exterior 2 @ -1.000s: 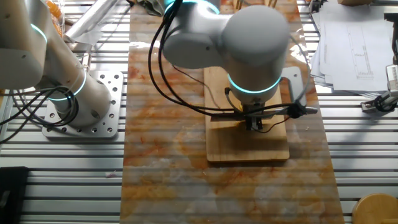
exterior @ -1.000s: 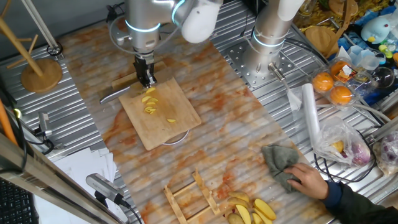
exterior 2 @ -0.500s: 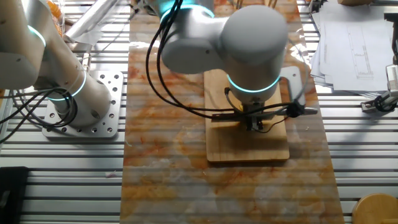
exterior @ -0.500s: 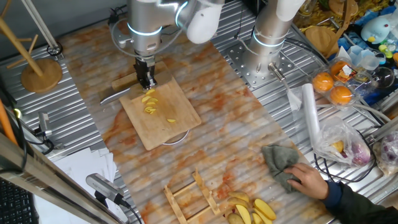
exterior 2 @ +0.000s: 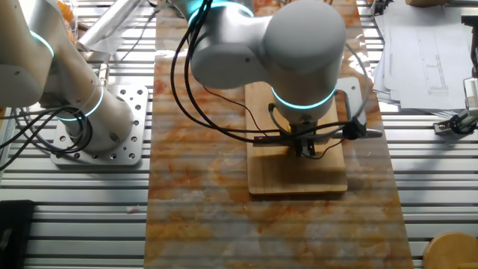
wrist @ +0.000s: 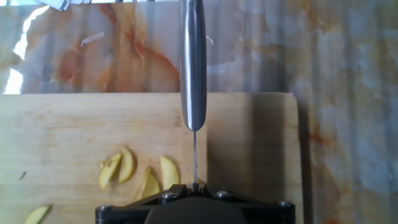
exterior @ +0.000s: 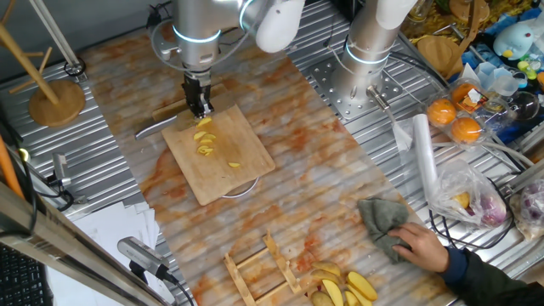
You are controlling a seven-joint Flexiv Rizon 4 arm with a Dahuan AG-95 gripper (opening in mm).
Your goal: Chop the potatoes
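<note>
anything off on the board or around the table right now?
Nothing broken or spilled. The cutting board sits about square to the mat and lies flat, with a thin metal loop handle showing at its near edge. A person's hand rests on a grey cloth at the table edge, away from the knife.

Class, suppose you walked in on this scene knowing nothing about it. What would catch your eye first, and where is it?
The big white robot arm leans over the wooden cutting board in the middle of the marbled table, its tool holding a knife edge-down. Yellow potato slices lie scattered on the board beside the blade. At the table's near corner, a person's hand rests on a grey cloth.
</note>
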